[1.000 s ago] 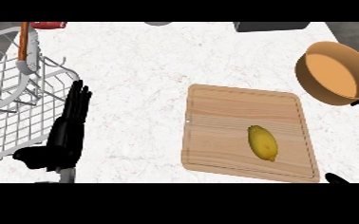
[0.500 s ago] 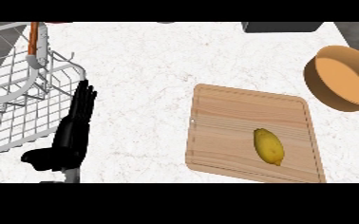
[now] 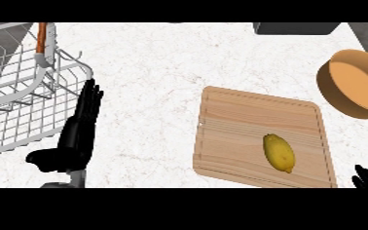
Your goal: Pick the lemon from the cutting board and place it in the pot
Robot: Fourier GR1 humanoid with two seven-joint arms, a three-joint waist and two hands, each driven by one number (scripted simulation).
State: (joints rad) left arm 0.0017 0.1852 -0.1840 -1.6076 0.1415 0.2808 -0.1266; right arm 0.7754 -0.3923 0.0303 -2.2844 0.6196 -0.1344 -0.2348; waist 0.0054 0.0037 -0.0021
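Note:
A yellow lemon lies on the wooden cutting board, toward its near right corner. An orange-brown pot stands at the right edge, beyond the board, partly cut off. My left hand rests at the lower left with straight fingers pointing up, far from the lemon and holding nothing. Of my right hand only a black tip shows at the lower right corner, just past the board's near right corner.
A white wire dish rack fills the left side, right beside my left hand. The rack has an orange-brown handle. A dark grey object sits at the back right.
The whole view has shifted: the board, lemon and pot sit lower and further right in the picture. The left hand keeps its open pose. The right hand's tip shows again at the lower right corner.

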